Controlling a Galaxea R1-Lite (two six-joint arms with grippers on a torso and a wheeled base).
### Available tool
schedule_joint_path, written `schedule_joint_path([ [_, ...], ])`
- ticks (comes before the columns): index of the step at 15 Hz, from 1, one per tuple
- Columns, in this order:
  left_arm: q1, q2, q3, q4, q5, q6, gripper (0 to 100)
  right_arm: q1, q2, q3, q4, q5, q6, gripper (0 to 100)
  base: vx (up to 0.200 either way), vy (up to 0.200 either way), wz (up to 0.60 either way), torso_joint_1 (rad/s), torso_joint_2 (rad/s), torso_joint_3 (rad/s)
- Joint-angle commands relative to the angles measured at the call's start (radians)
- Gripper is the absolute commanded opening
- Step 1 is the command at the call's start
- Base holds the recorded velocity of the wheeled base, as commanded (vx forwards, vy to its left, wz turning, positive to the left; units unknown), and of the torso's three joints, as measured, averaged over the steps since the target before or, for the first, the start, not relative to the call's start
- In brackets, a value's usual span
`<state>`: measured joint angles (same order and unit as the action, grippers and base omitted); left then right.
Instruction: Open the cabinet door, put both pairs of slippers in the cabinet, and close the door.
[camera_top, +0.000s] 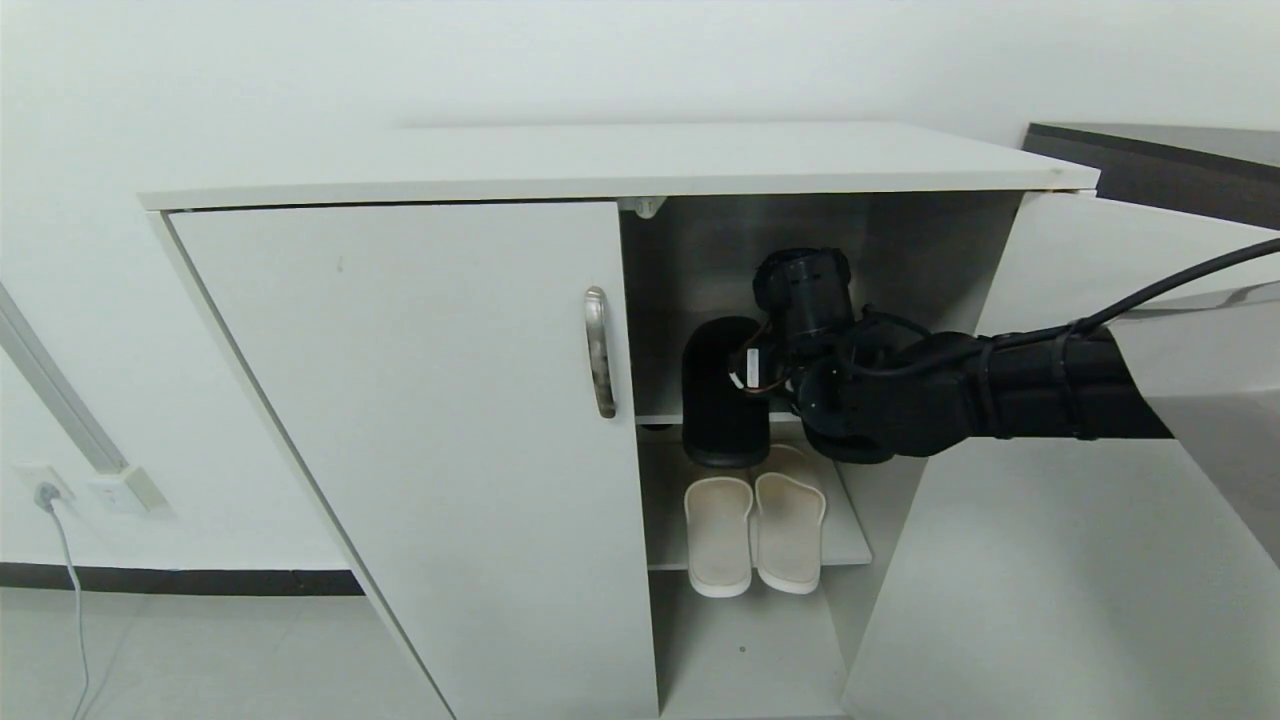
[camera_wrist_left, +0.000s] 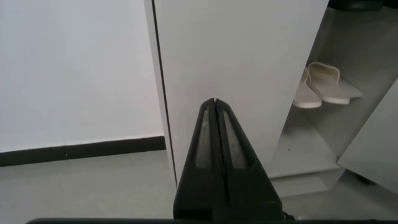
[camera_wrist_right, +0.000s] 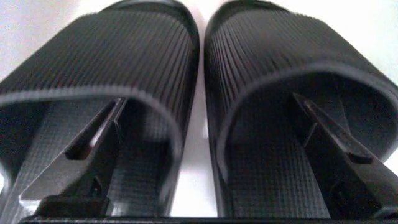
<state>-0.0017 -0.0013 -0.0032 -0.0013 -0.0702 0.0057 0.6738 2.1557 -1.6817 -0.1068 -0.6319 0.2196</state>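
The white cabinet (camera_top: 600, 160) has its right door (camera_top: 1050, 580) swung open and its left door (camera_top: 400, 420) closed. A pair of white slippers (camera_top: 755, 530) (camera_wrist_left: 323, 84) lies side by side on the middle shelf. My right arm is inside the opening, at the black slippers (camera_top: 722, 395) (camera_wrist_right: 149, 68) just above the white pair, on the upper shelf's edge. My right gripper (camera_wrist_right: 208, 99) has one finger inside each black slipper, its jaws wide open. My left gripper (camera_wrist_left: 214, 106) is shut and empty, low before the closed left door (camera_wrist_left: 236, 56).
A metal handle (camera_top: 598, 350) sits on the closed left door beside the opening. The bottom compartment (camera_top: 745, 650) is bare. A wall socket with a cable (camera_top: 45, 495) is low on the left, and a dark desk (camera_top: 1150, 160) stands behind on the right.
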Motion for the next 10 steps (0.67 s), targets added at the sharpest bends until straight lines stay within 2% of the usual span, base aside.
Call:
schedule_joint_path([
  [1,0.0,0.001,0.0,0.0,0.0,0.0,0,0.012,-0.051,0.057,-0.014,0.001,0.001,100,0.0,0.0,0.0,0.0,0.0,0.0],
  [6,0.0,0.001,0.0,0.001,0.0,0.0,0,0.029,-0.125,0.209,-0.137,0.005,0.001,100,0.0,0.0,0.0,0.0,0.0,0.0],
  [10,0.0,0.001,0.0,0.0,0.0,0.0,0,0.118,-0.344,0.53,-0.326,0.126,-0.005,100,0.0,0.0,0.0,0.0,0.0,0.0],
])
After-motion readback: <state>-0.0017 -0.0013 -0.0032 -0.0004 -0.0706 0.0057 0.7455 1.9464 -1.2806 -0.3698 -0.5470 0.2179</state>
